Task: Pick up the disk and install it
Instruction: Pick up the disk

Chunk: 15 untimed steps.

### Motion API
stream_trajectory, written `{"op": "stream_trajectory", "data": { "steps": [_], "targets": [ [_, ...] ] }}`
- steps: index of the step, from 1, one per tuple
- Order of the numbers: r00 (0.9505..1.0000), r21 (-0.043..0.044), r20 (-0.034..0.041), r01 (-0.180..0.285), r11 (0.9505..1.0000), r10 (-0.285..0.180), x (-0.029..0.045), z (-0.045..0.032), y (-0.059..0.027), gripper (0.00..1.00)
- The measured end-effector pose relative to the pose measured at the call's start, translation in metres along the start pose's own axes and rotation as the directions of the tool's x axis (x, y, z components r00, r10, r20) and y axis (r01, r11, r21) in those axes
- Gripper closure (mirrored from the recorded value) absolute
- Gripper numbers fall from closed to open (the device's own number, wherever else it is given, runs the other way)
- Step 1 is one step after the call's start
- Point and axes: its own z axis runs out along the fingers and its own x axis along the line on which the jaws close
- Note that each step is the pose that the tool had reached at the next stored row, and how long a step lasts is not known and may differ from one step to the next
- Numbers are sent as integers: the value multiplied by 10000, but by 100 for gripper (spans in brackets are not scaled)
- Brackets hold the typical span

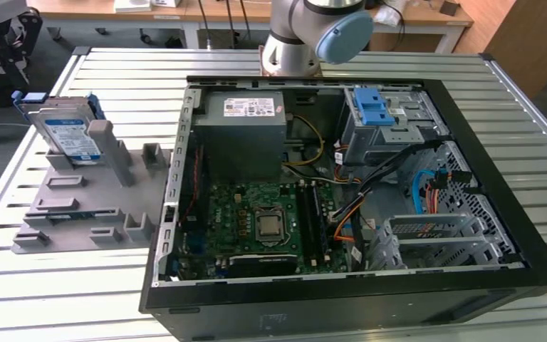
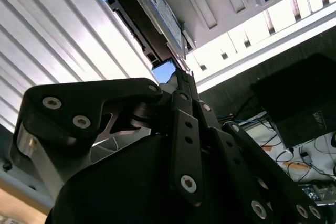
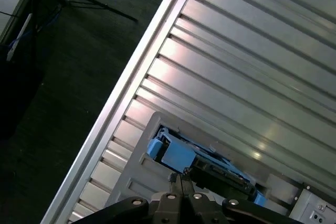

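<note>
Pointing down toward the disk, the gripper (image 3: 181,180) has its jaws brought together in the first wrist view, the pads meeting with nothing between them, so it carries nothing. Directly ahead of the fingertips and clearly apart from them is the disk (image 3: 210,166), not yet picked up. It stands on its long edge in a slot of a grey fixture (image 1: 93,206), and one end of its blue bracket (image 3: 173,153) faces the gripper. That upright seating looks deliberate: it leaves the top edge and both flat faces free, so the jaws could straddle the disk from above once opened. Beneath and around the fixture runs the slatted aluminium table (image 3: 252,77), whose edge passes close by the gripper on one side. Farther from the gripper, past the fixture, an open computer case (image 1: 350,303) lies on its side with the panel off, probably so its bays can be reached from above. In its far corner, well away from the gripper, sits the drive cage (image 1: 392,139) with a blue-latched tray (image 1: 373,107) on top. The motherboard (image 1: 254,221) lies nearer to the fixture.
</note>
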Motion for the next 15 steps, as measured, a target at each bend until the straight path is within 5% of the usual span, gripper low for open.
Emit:
{"op": "stream_trajectory", "data": {
  "steps": [7, 15],
  "targets": [
    [9976, 2, -24, 699, 9976, -699, 0, 0, 0, 89],
    [9892, 5, -46, 1467, 9892, -1467, 0, 0, 0, 89]
  ]
}}
